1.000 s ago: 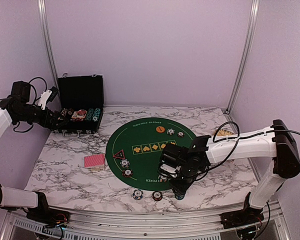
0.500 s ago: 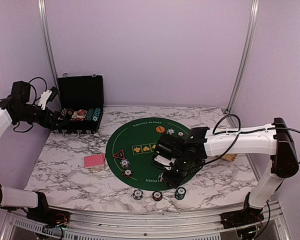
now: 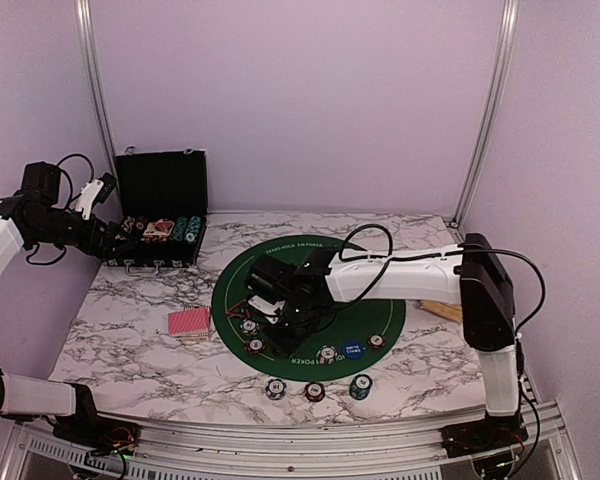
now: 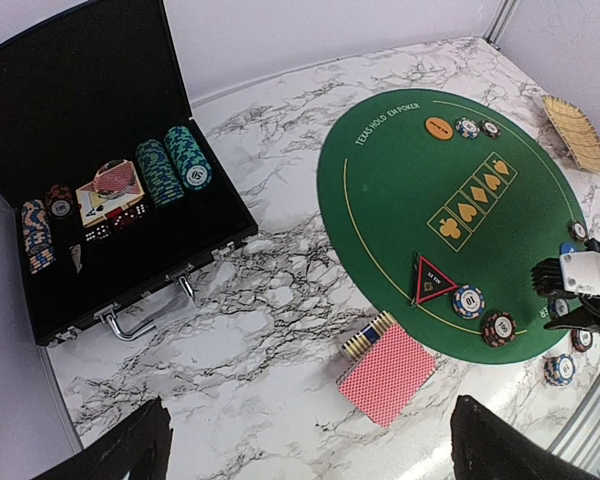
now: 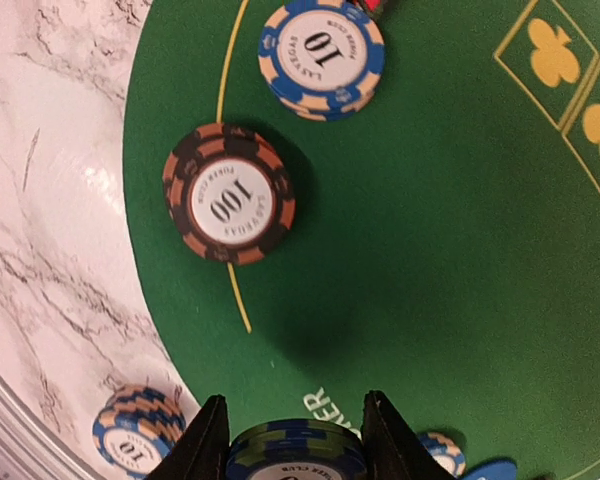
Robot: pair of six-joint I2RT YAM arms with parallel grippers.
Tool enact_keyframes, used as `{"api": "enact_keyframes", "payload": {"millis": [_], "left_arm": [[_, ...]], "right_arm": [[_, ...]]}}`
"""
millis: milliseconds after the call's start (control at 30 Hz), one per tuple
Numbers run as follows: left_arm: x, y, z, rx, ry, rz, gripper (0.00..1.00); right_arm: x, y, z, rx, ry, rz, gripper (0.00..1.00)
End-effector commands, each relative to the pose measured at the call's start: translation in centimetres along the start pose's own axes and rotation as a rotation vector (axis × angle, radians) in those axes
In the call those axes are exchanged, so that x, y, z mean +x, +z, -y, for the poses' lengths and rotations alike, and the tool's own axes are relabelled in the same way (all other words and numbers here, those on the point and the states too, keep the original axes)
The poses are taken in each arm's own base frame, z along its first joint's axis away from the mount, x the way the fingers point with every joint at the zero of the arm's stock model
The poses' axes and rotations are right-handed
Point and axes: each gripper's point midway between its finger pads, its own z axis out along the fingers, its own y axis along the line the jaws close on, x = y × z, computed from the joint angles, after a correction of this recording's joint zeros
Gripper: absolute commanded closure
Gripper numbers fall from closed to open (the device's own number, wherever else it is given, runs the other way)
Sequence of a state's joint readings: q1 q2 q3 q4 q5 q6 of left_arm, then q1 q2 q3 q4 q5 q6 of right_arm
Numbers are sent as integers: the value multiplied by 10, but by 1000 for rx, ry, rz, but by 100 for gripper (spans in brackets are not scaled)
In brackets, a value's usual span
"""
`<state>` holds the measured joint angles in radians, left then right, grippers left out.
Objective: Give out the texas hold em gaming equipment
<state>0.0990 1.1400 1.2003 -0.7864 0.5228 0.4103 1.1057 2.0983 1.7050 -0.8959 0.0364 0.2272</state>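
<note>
My right gripper [image 3: 283,322] hangs over the left part of the green mat [image 3: 370,300]. In the right wrist view it [image 5: 295,440] is shut on a small stack of dark blue and green poker chips [image 5: 296,455]. Ahead of it lie a brown 100 chip [image 5: 229,206] and a blue 10 chip [image 5: 322,55]. The red-rimmed triangle [image 3: 237,309], red-backed cards [image 3: 189,322], blue disc [image 3: 351,350] and orange disc [image 3: 320,258] lie flat. Three chips [image 3: 314,390] sit off the mat's near edge. My left gripper [image 4: 310,425] is open and empty, high near the case's front.
The open black case [image 3: 160,190] stands at the back left with chip rows [image 4: 175,165] inside. The tan slatted wooden object [image 4: 575,130] lies right of the mat. Two chips [image 3: 350,267] sit beside the orange disc. More chips [image 3: 377,341] lie near the blue disc.
My right gripper took chips from the stack off the mat's near edge, then swung left across the mat to beside the brown 100 chip. The left arm has not moved.
</note>
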Motion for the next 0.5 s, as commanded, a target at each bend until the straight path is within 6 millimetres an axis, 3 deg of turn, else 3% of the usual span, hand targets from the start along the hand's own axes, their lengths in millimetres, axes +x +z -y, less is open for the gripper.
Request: {"api": "enact_keyframes", "payload": {"millis": [0,200,467], "left_arm": [[1,-7,6,4,16,7,1],[1,-7,6,6,19,8,1],[0,-8,6,4,24,12,1]], "right_arm": [[-37,12,7,9,4,57,67],[-66,28,20,-6,44,99,67],[-69,47,21,-20,57,85,67]]}}
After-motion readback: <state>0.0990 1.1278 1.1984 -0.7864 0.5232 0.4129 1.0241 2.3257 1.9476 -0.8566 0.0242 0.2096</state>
